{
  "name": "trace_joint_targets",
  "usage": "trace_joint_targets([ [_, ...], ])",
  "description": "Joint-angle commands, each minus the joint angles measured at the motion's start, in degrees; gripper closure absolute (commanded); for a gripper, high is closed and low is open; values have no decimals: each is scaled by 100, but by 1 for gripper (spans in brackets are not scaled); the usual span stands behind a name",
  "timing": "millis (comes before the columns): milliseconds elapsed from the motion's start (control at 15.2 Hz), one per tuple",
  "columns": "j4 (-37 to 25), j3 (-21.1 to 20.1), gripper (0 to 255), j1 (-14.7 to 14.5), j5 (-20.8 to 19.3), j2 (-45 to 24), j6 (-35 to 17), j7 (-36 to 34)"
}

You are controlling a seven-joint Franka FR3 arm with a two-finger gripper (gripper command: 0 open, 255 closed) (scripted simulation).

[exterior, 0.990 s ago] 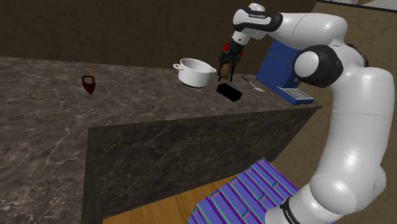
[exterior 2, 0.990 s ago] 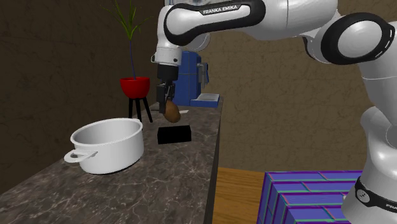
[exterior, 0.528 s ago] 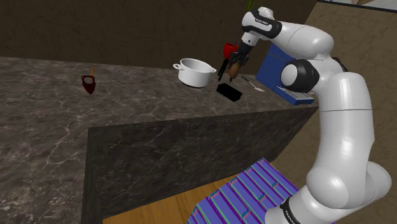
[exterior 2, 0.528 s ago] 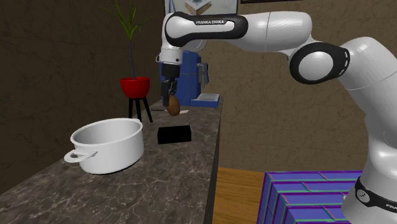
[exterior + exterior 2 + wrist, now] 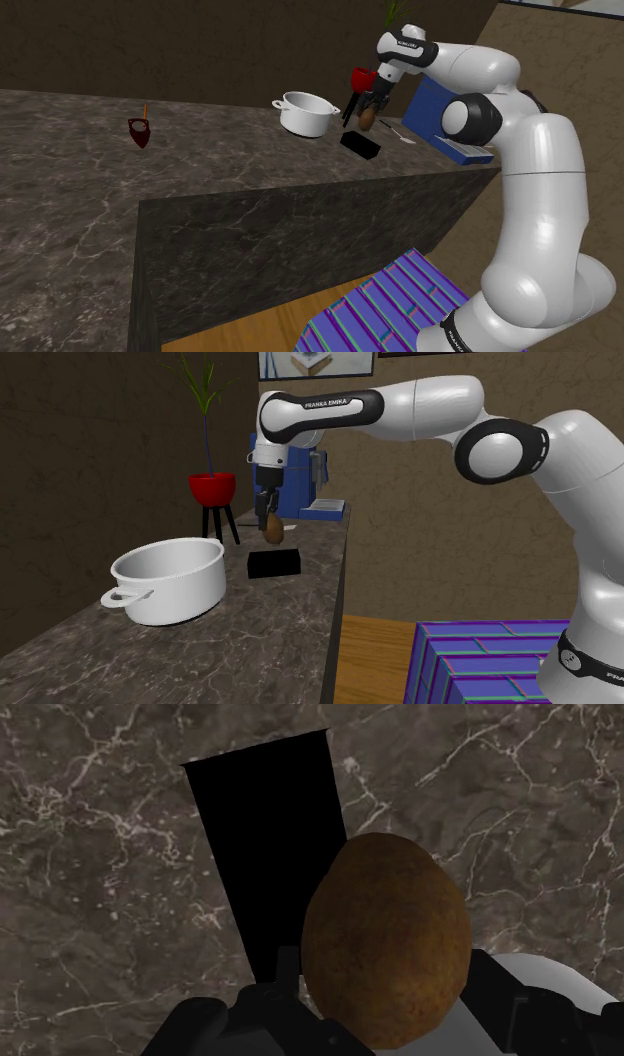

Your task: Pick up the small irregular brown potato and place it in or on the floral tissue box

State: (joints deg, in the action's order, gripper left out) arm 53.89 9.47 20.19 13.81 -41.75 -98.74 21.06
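A small brown potato (image 5: 369, 118) (image 5: 273, 529) (image 5: 387, 939) hangs in the air above the dark marble counter (image 5: 200, 170), with my black gripper (image 5: 371, 106) (image 5: 270, 515) shut on it and pointing down. Below it lies a flat, plain black box (image 5: 360, 146) (image 5: 274, 563) (image 5: 265, 854), the thing nearest to a tissue box here; no floral pattern shows on it. In the wrist view the potato overlaps one long side of the box. It hangs well clear of the box's top.
A white pot (image 5: 307, 113) (image 5: 170, 580) stands on the counter beside the box. A blue machine (image 5: 432, 105) (image 5: 300, 477) and a spoon (image 5: 398, 133) lie behind it, and a red plant pot (image 5: 212, 488) stands on a stool. A small red thing (image 5: 140, 131) sits far off. A striped blue box (image 5: 480, 662) is on the floor.
The hand has carried the potato toward the shoulder view's right and slightly lower, and the arm has stretched farther out. The grip on the potato is unchanged.
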Motion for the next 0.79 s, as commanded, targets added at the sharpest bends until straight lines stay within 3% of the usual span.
trace_joint_targets([
  [0,186,1,255,-17,5,13,-174,26],
  [264,600,1,255,-53,17,54,-541,86],
  [726,600,1,255,-53,17,54,-541,86],
])
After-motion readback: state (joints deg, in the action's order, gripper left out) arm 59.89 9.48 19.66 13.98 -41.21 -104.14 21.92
